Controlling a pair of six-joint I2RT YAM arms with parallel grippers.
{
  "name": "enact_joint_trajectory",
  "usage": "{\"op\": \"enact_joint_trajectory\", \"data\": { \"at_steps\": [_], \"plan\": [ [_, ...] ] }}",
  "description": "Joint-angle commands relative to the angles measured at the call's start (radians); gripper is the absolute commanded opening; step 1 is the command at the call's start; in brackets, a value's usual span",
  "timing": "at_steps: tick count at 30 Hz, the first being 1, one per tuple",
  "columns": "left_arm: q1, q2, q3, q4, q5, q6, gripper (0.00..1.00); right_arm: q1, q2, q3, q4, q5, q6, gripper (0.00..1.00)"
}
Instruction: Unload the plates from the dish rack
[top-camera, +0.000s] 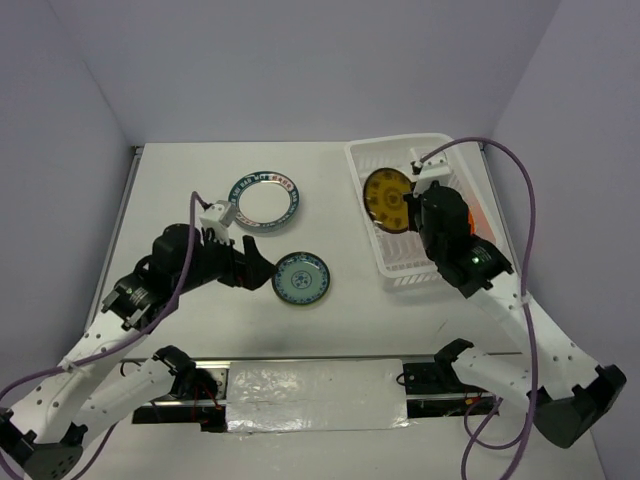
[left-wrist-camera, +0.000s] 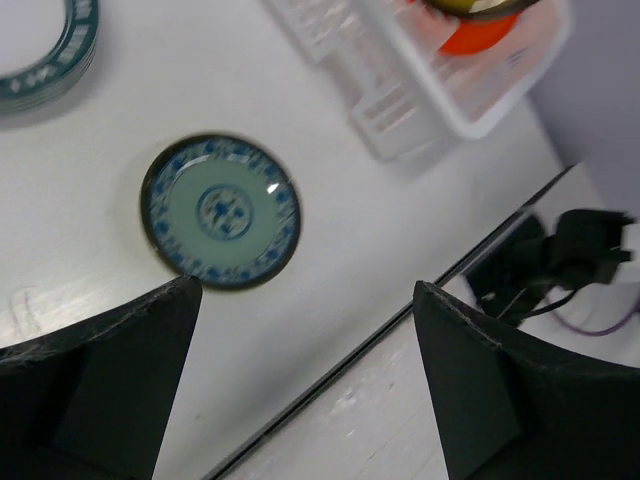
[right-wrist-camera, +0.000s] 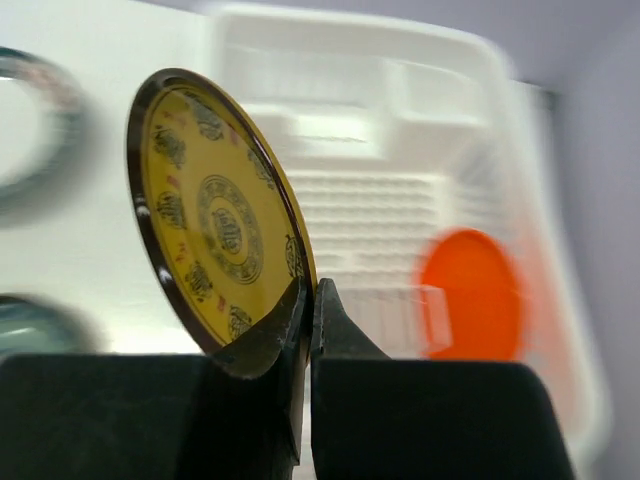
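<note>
My right gripper (right-wrist-camera: 312, 290) is shut on the rim of a yellow patterned plate (right-wrist-camera: 215, 225) with a dark edge, held upright over the white dish rack (top-camera: 445, 150); the plate shows in the top view (top-camera: 386, 199). An orange-red plate (right-wrist-camera: 470, 290) stands in the rack, and shows in the left wrist view (left-wrist-camera: 478, 35). A teal-rimmed plate (top-camera: 264, 199) and a blue patterned plate (top-camera: 301, 279) lie flat on the table. My left gripper (top-camera: 258, 264) is open and empty just left of the blue plate (left-wrist-camera: 221, 212).
The white rack (left-wrist-camera: 470, 95) sits at the table's back right. A black rail with a taped strip (top-camera: 315, 385) runs along the near edge. Purple cables (top-camera: 520, 170) loop over the right arm.
</note>
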Motion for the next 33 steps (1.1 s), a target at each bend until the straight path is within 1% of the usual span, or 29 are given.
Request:
{"op": "enact_joint_trajectory", "data": {
  "at_steps": [1,3,4,5,8,10,12,13,15,16,17,18,19,20,21,22,23,24,26,27,28,29,32,33],
  "plan": [
    [-0.004,-0.048,0.022,0.269,0.101,-0.054,1.0,0.011,-0.1,0.02,0.005,-0.48,0.237,0.0],
    [-0.004,-0.028,0.028,0.325,0.094,-0.054,1.0,0.019,-0.128,-0.034,0.064,-0.611,0.296,0.0],
    [-0.006,-0.013,0.042,0.337,0.091,-0.051,0.99,0.022,-0.146,-0.054,0.12,-0.725,0.35,0.0],
    [-0.006,0.021,0.049,0.352,0.089,-0.048,1.0,0.028,-0.15,-0.083,0.148,-0.778,0.375,0.0],
    [-0.004,0.093,0.089,0.365,0.097,-0.043,0.99,0.059,-0.148,-0.129,0.241,-0.877,0.446,0.0],
    [-0.006,0.122,0.108,0.366,0.094,-0.046,0.97,0.08,-0.143,-0.146,0.301,-0.903,0.484,0.0],
    [-0.006,0.156,0.115,0.362,0.083,-0.048,0.88,0.09,-0.139,-0.166,0.341,-0.95,0.52,0.0],
    [-0.006,0.164,0.115,0.354,0.075,-0.048,0.8,0.093,-0.139,-0.172,0.367,-0.96,0.529,0.0],
    [-0.006,0.182,0.112,0.343,0.055,-0.042,0.67,0.094,-0.139,-0.177,0.38,-0.969,0.546,0.0],
    [-0.006,0.185,0.102,0.346,0.055,-0.039,0.46,0.097,-0.14,-0.177,0.385,-0.967,0.549,0.0],
    [-0.006,0.184,0.094,0.349,0.057,-0.039,0.31,0.097,-0.14,-0.177,0.386,-0.96,0.552,0.0],
    [-0.006,0.184,0.082,0.355,0.059,-0.04,0.1,0.099,-0.139,-0.175,0.379,-0.952,0.555,0.0],
    [-0.006,0.181,0.077,0.359,0.062,-0.043,0.02,0.099,-0.139,-0.175,0.374,-0.944,0.554,0.0],
    [-0.006,0.179,0.071,0.36,0.066,-0.046,0.0,0.097,-0.139,-0.175,0.366,-0.923,0.544,0.11],
    [-0.007,0.178,0.06,0.359,0.059,-0.051,0.0,0.1,-0.139,-0.175,0.353,-0.9,0.54,0.26],
    [-0.006,0.176,0.052,0.353,0.048,-0.063,0.0,0.099,-0.145,-0.177,0.317,-0.868,0.534,0.43],
    [-0.006,0.173,0.046,0.339,0.025,-0.074,0.0,0.099,-0.151,-0.181,0.299,-0.83,0.523,0.9],
    [-0.004,0.175,0.034,0.322,-0.036,-0.086,0.0,0.097,-0.171,-0.184,0.246,-0.715,0.496,1.0],
    [-0.004,0.194,0.028,0.262,-0.104,-0.114,0.0,0.097,-0.198,-0.18,0.176,-0.566,0.472,1.0],
    [-0.003,0.204,0.019,0.247,-0.141,-0.123,0.0,0.096,-0.205,-0.178,0.121,-0.421,0.443,1.0],
    [0.002,0.228,0.014,0.231,-0.147,-0.138,0.0,0.096,-0.209,-0.174,0.093,-0.362,0.425,1.0],
    [0.003,0.243,0.002,0.228,-0.147,-0.146,0.0,0.096,-0.214,-0.167,0.035,-0.266,0.402,1.0],
    [0.013,0.302,-0.018,0.233,-0.144,-0.166,0.0,0.09,-0.219,-0.154,-0.022,-0.194,0.367,1.0],
    [0.014,0.332,-0.024,0.239,-0.139,-0.173,0.01,0.087,-0.22,-0.152,-0.043,-0.181,0.363,1.0]
  ]
}}
